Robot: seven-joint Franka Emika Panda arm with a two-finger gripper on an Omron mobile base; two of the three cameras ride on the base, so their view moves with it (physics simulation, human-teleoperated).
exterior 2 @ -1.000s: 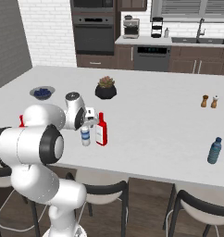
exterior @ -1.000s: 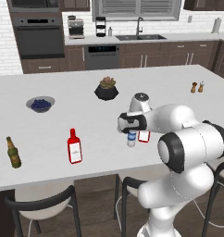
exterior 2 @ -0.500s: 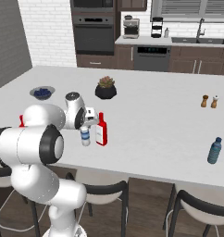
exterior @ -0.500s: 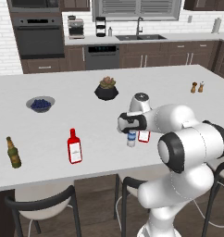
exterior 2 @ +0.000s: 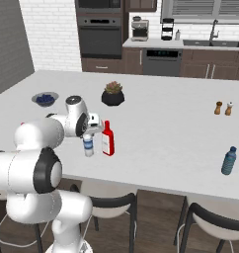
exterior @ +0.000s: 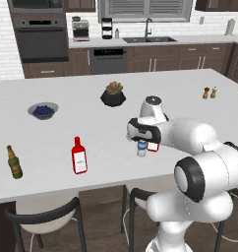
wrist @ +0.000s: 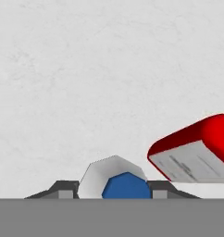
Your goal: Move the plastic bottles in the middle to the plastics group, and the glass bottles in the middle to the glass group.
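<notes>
since the clear bottle (wrist: pixel 119 183) sits mid-island just beside the red bottle (exterior 2: pixel 108 140), i have the gripper (wrist: pixel 115 190) partly closed onto it from above, to clear that neighbour on lifting.

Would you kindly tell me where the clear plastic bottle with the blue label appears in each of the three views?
Left base view: clear bottle right of centre, under the gripper.
Right base view: it stands left of centre.
Hand view: bottom centre, seen from above.
Shared landmark: the red bottle beside it.

Two red bottles (exterior: pixel 79 156), two plastic (exterior 2: pixel 229 160), one olive-brown (exterior: pixel 14 162)
</notes>
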